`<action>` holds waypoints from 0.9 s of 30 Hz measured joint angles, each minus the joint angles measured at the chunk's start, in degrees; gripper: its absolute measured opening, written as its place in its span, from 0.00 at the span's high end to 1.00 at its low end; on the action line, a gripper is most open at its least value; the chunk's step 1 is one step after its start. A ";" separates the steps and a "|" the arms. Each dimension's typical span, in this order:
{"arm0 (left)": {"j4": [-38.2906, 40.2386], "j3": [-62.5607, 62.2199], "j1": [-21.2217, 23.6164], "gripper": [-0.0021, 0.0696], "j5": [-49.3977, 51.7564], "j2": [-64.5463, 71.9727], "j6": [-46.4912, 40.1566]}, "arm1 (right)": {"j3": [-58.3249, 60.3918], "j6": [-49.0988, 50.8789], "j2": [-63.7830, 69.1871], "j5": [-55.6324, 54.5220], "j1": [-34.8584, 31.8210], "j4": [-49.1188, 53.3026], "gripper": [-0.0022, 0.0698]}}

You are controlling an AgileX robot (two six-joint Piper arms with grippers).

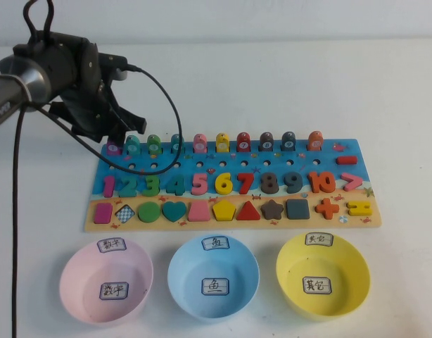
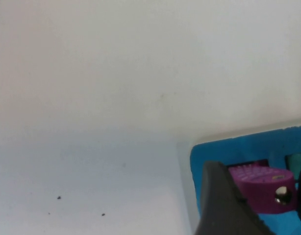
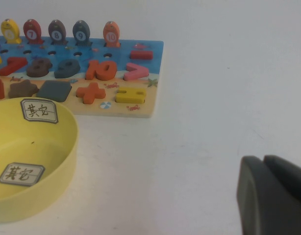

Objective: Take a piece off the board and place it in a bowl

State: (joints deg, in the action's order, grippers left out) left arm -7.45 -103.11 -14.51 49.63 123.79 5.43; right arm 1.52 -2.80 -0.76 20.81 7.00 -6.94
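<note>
The magenta-pink piece [image 1: 114, 148] stands in its slot at the far left corner of the board [image 1: 357, 165]. My left gripper [image 1: 123, 134] hangs right over it, open, with one jaw on each side of the piece. In the left wrist view the piece [image 2: 261, 188] shows between my dark fingers [image 2: 219, 205] on the blue board corner [image 2: 238, 149]. The light blue bowl [image 1: 237, 296] sits in front of the board, in the middle, empty. My right gripper [image 3: 264, 159] is shut and empty, low over the table to the right of the board, out of the high view.
A pink bowl [image 1: 75, 282] sits left of the blue one and a yellow bowl [image 1: 357, 274] right of it; the yellow bowl also shows in the right wrist view [image 3: 67, 147]. Other fish pieces stand in a row along the board's far edge, a teal one [image 1: 132, 145] beside the piece.
</note>
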 joint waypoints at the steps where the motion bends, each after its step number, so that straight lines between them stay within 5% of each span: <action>1: -0.10 0.00 0.06 0.57 -0.13 0.00 0.00 | 0.00 0.00 0.00 0.00 0.00 0.00 0.99; 27: -0.08 0.00 0.27 0.57 -1.68 1.26 -0.25 | 0.00 0.00 0.00 0.00 0.00 0.00 0.99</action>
State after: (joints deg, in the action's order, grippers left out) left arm -7.53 -103.11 -14.23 47.96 125.04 5.18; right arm 1.52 -2.80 -0.76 20.81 7.00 -6.94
